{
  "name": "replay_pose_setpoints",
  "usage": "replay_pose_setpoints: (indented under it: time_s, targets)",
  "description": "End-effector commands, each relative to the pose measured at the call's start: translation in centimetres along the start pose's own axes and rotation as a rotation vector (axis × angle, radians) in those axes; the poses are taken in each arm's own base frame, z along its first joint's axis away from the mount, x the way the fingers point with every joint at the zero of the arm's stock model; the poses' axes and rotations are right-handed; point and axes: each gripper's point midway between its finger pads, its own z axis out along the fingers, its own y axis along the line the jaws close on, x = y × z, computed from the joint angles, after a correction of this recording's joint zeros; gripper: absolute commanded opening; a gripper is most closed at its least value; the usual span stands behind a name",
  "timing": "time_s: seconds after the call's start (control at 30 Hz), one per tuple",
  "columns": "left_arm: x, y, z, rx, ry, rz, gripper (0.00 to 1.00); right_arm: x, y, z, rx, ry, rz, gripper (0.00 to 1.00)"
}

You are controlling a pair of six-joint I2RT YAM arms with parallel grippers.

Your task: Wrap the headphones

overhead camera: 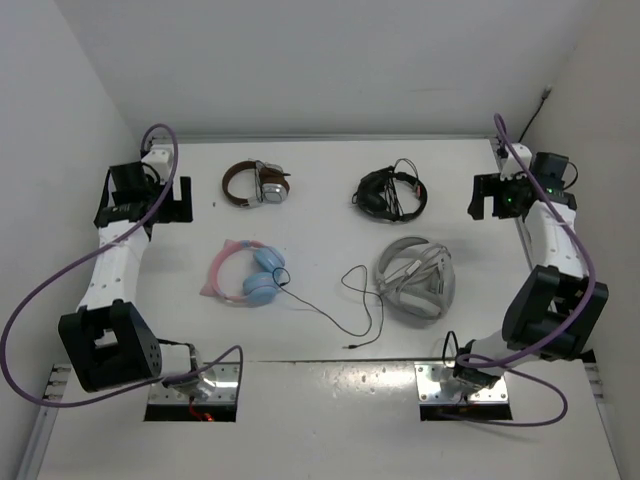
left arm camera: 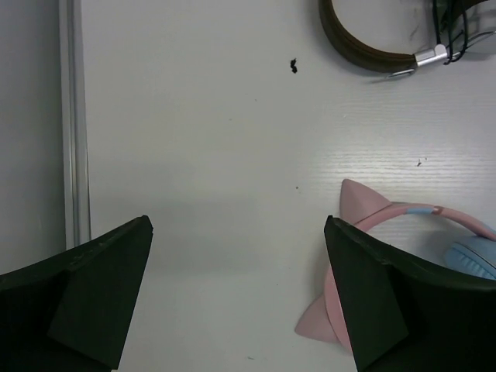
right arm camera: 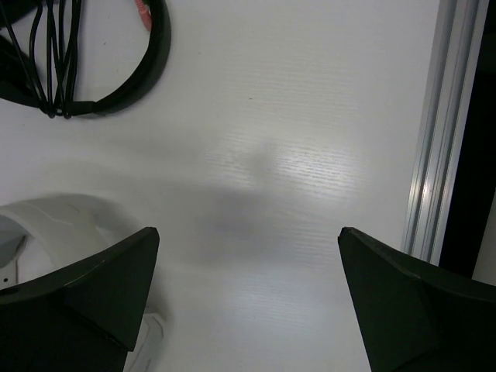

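- While the cable (overhead camera: 318,308) sprawls loose right of the headphones (overhead camera: 245,272), nothing is wrapped yet.
- Left gripper (left arm camera: 236,225), spread and empty, hovers beside their headband; right gripper (right arm camera: 248,232), spread and empty, hangs well right of them.

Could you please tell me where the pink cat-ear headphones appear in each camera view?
Top external: the headphones lie left of centre.
Left wrist: lower right, partly hidden.
Right wrist: not in view.
Shared landmark: brown-banded headphones, in top and left wrist views.

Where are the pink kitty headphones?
In the top view, the headphones lie left of centre, just below the brown-banded headphones, cable trailing right toward the grey-white headphones.
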Motion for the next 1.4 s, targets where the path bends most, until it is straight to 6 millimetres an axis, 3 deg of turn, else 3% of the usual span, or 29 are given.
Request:
replay_pose_setpoints:
  time_s: [0.0, 0.2, 0.33, 0.47, 0.63, 0.67, 0.7, 0.77, 0.8, 0.97, 1.13, 1.2, 1.3, 1.37]
  targets:
    - [-2.0, -0.6, -1.8, 0.038, -0.093, 0.024, 1.00, -1.7, 0.3, -1.8, -0.035, -0.059, -0.032, 1.00]
    - [-1.9, -1.0, -2.3, 0.060, -0.082, 0.033, 1.00, -2.2, 0.8, -3.0, -0.065, -0.099, -0.052, 1.00]
    - [-1.1, -1.6, -2.7, 0.094, -0.055, 0.049, 1.00, -1.5, 2.5, -2.9, -0.110, -0.068, -0.093, 1.00]
    - [2.3, -2.7, -3.5, 0.145, 0.019, 0.093, 1.00, -1.7, 5.6, -3.6, -0.191, -0.062, -0.146, 1.00]
    - [8.3, -3.6, -4.2, 0.198, 0.187, 0.154, 0.94, -1.9, 11.0, -4.0, -0.254, -0.081, -0.254, 1.00]
    - [9.0, -3.7, -4.3, 0.218, 0.200, 0.153, 0.87, -1.7, 11.6, -4.1, -0.242, -0.076, -0.278, 1.00]
    - [8.5, -3.3, -4.4, 0.201, 0.193, 0.157, 0.86, -1.4, 13.7, -3.8, -0.276, -0.067, -0.314, 1.00]
    - [8.6, -3.3, -4.4, 0.208, 0.210, 0.167, 0.84, -1.4, 15.2, -3.8, -0.275, -0.070, -0.363, 1.00]
    - [9.2, -3.7, -4.3, 0.224, 0.238, 0.168, 0.80, -1.2, 17.1, -4.0, -0.305, -0.069, -0.395, 1.00]
    - [11.8, -4.9, -2.8, 0.310, 0.350, 0.196, 0.77, -1.0, 20.6, -4.2, -0.334, -0.079, -0.481, 1.00]
    - [14.2, -7.6, -0.7, 0.366, 0.400, 0.203, 0.72, -0.6, 21.5, -3.7, -0.345, -0.063, -0.492, 1.00]
    - [13.4, -7.3, 0.3, 0.326, 0.367, 0.218, 0.72, -0.4, 21.5, -3.4, -0.347, -0.053, -0.491, 1.00]
    - [13.8, -8.3, 1.2, 0.322, 0.378, 0.214, 0.72, -0.7, 21.2, -3.2, -0.339, -0.050, -0.484, 1.00]
    - [14.1, -7.9, 2.0, 0.265, 0.396, 0.215, 0.72, -0.3, 21.2, -2.7, -0.342, -0.032, -0.482, 1.00]
